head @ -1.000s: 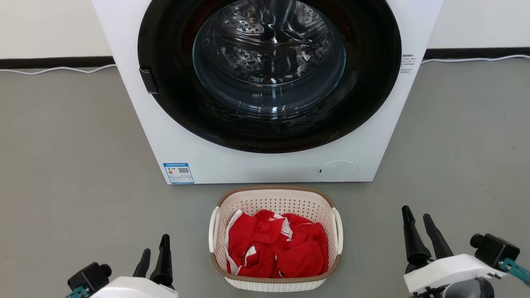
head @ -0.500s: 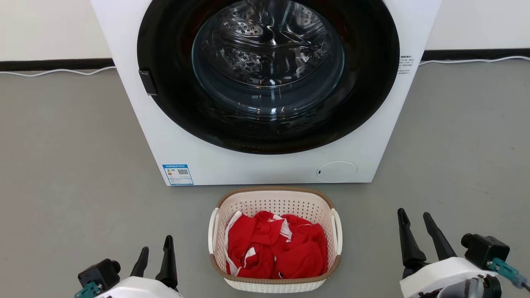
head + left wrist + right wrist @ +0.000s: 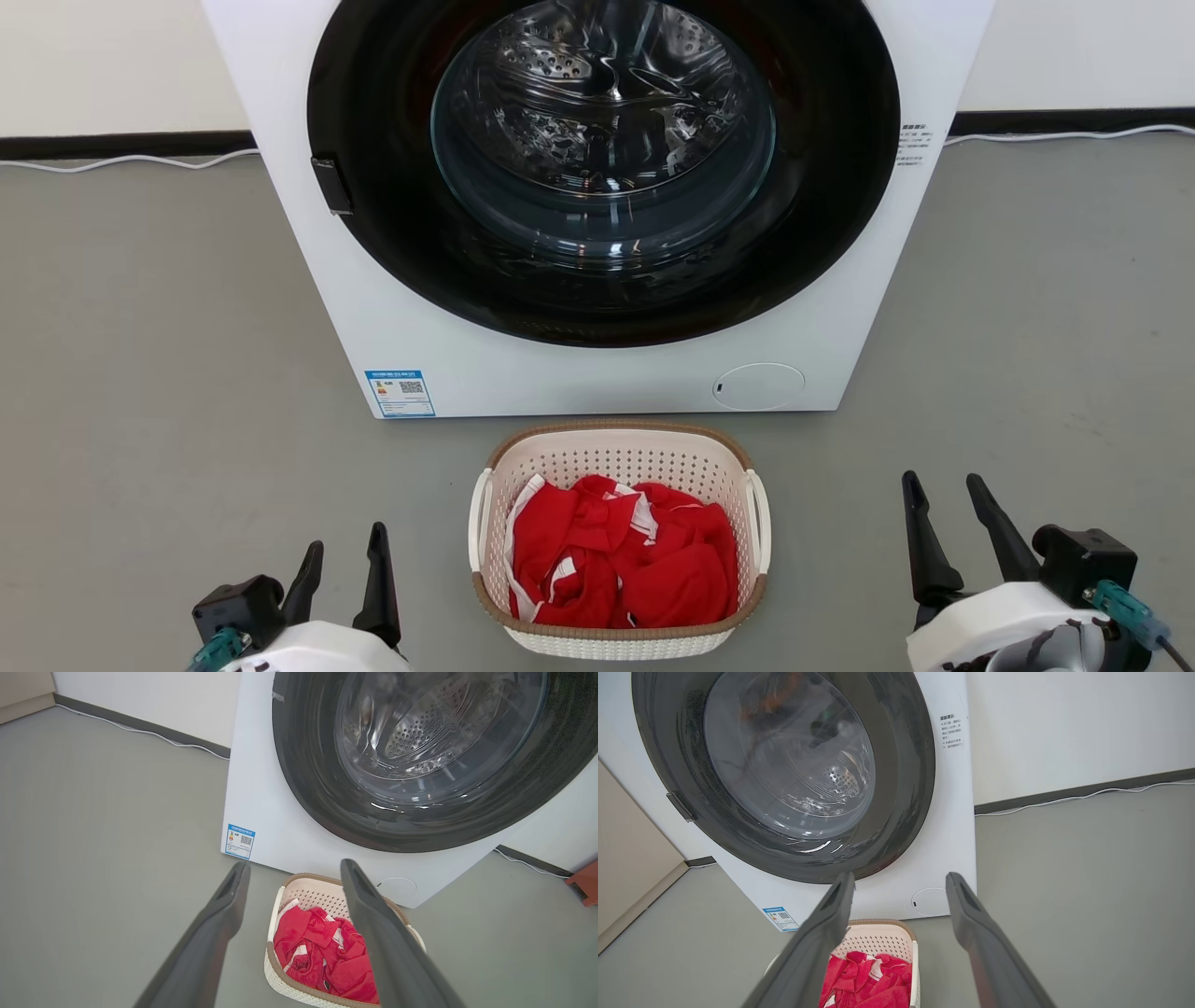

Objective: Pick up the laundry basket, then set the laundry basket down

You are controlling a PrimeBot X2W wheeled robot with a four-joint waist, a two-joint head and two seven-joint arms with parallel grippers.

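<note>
Left gripper (image 3: 346, 539): fingers parted wider than a second ago, empty.
Right gripper (image 3: 941, 478): likewise wider, empty.
Laundry basket (image 3: 621, 427): unmoved on the floor (image 3: 168, 373), between both grippers.
Meaning: pickup not begun; both seem readied for grasping.

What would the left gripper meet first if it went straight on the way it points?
Probably the washer, its white front near the blue sticker. The left gripper points over bare floor, left of the laundry basket. Depth is unclear; the floor could come first.
</note>
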